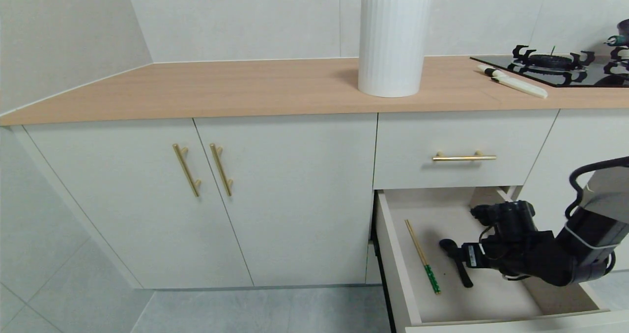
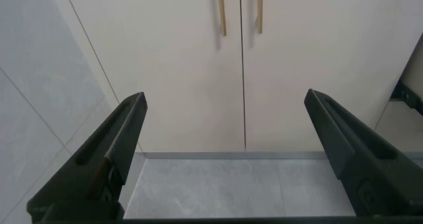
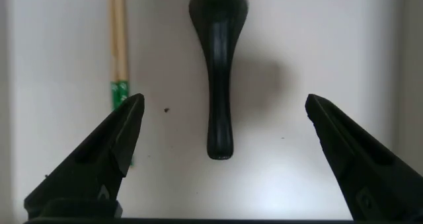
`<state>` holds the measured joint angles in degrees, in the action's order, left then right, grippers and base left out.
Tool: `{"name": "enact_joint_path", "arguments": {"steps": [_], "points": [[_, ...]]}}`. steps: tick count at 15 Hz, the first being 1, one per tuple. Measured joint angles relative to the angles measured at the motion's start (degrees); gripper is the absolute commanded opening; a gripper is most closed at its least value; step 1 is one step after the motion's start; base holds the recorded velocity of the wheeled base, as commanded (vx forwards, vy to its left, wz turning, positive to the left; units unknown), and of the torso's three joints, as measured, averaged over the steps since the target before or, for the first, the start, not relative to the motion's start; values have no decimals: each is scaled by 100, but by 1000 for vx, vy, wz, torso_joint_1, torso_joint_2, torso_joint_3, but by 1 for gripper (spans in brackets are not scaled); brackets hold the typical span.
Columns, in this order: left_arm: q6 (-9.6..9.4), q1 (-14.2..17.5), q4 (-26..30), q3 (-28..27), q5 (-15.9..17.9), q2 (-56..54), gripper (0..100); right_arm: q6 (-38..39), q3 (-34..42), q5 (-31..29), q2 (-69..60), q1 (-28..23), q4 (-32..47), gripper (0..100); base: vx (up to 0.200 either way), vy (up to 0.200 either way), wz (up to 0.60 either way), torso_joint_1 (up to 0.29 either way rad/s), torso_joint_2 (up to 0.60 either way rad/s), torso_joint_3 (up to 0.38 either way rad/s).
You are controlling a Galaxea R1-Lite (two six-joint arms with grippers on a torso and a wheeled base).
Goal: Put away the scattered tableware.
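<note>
The right gripper hung over the spoon in the drawer, jaws apart, with chopsticks at the spoon's nine o'clock. I'd have lifted straight out, then gone for the knife at one o'clock.

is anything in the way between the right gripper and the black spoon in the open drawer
Nothing visible. The right gripper hangs open over the black spoon, which lies bare on the floor of the drawer. The chopsticks lie beside the spoon, apart from it, not across it.
</note>
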<state>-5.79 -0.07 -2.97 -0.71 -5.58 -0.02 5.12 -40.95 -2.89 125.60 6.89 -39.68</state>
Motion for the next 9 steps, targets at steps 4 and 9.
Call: {"name": "enact_joint_path", "arguments": {"steps": [4,9], "points": [[-1,-2,0,0,-2,0,100,46,311,2,-1380,-4,624,100,0,0,0,0,0,0],[2,0,2,2,-2,0,100,366,462,60,-3662,107,3121,100,0,0,0,0,0,0]]}}
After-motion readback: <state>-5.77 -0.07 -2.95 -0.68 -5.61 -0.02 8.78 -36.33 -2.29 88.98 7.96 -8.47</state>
